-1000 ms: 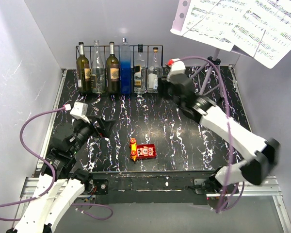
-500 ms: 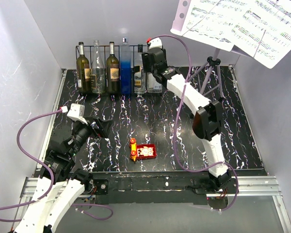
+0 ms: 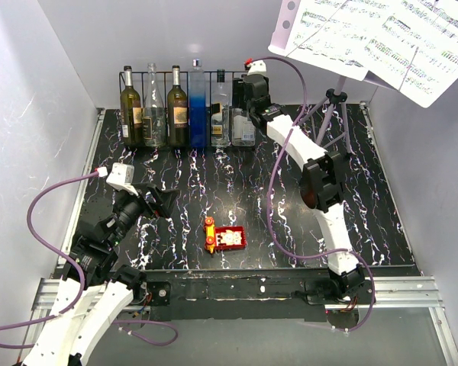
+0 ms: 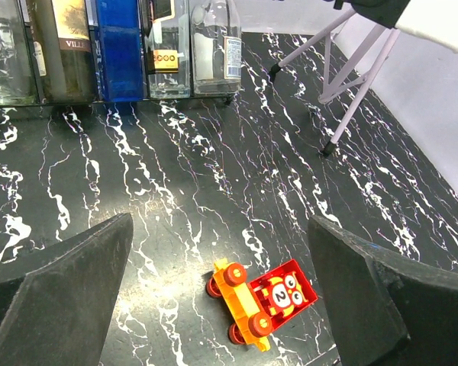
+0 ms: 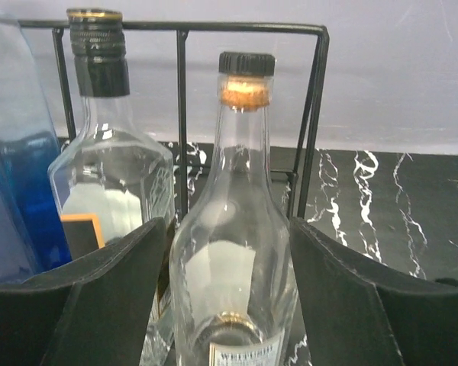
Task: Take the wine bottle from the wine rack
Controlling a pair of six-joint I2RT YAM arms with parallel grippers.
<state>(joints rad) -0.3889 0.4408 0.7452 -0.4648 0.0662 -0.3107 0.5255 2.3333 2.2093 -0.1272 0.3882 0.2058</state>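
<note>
The wine rack (image 3: 187, 72) is a low black wire frame at the table's back holding several bottles. In the right wrist view its wire (image 5: 313, 114) stands behind a clear corked bottle (image 5: 240, 252), the rightmost one in the rack (image 3: 243, 128). My right gripper (image 3: 248, 101) is at that bottle. It is open, (image 5: 227, 229) with one finger on each side of the bottle's shoulder, and I see no firm grip. My left gripper (image 3: 162, 200) is open and empty (image 4: 220, 223), high over the table's left middle.
Beside the clear bottle stand a square clear bottle (image 5: 111, 175) and a blue one (image 3: 198, 103), then dark and clear bottles further left. A red and orange toy car (image 3: 225, 236) lies at front centre. A music stand tripod (image 3: 336, 99) with sheet music (image 3: 382, 38) stands back right.
My right arm has swung from the table's right middle up to the rack's right end and now straddles the rightmost bottle. The left arm has barely moved.
</note>
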